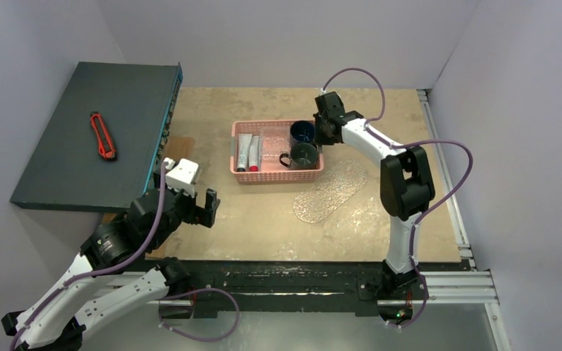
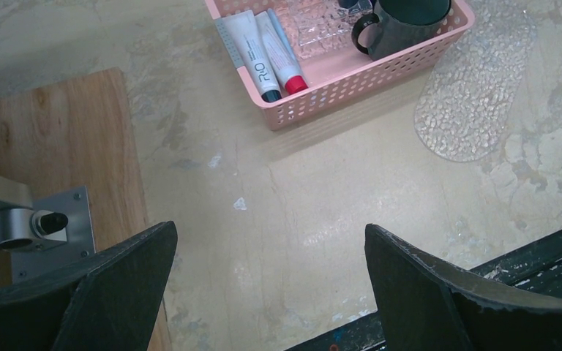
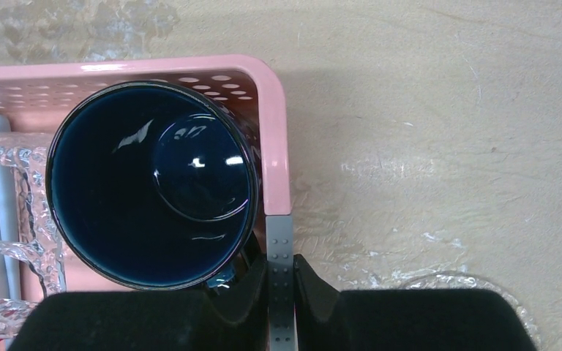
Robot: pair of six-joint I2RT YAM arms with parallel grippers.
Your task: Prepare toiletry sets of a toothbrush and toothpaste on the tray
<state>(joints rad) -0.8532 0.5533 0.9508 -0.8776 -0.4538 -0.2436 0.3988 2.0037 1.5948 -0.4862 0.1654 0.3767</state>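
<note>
The pink basket (image 1: pixel 276 174) holds a blue mug (image 1: pixel 301 132), a dark green mug (image 1: pixel 304 155) and silvery tubes (image 1: pixel 245 151). In the left wrist view, one tube (image 2: pixel 243 45) has a dark cap, another a red cap (image 2: pixel 295 84), with a pale-blue toothbrush (image 2: pixel 279 33) beside them. The clear oval tray (image 1: pixel 329 191) lies bare in front of the basket's right end. My right gripper (image 1: pixel 325 131) is shut on the basket's right wall (image 3: pixel 272 146), beside the blue mug (image 3: pixel 150 183). My left gripper (image 1: pixel 201 210) is open and empty, above the table left of the tray (image 2: pixel 476 95).
A dark raised platform (image 1: pixel 80 110) at the left carries a red utility knife (image 1: pixel 102 135). A wooden board (image 2: pixel 51 161) lies under its edge. A clear bumpy plastic piece (image 3: pixel 0 241) sits inside the basket. Black and metal rails (image 1: pixel 300 281) run along the near table edge.
</note>
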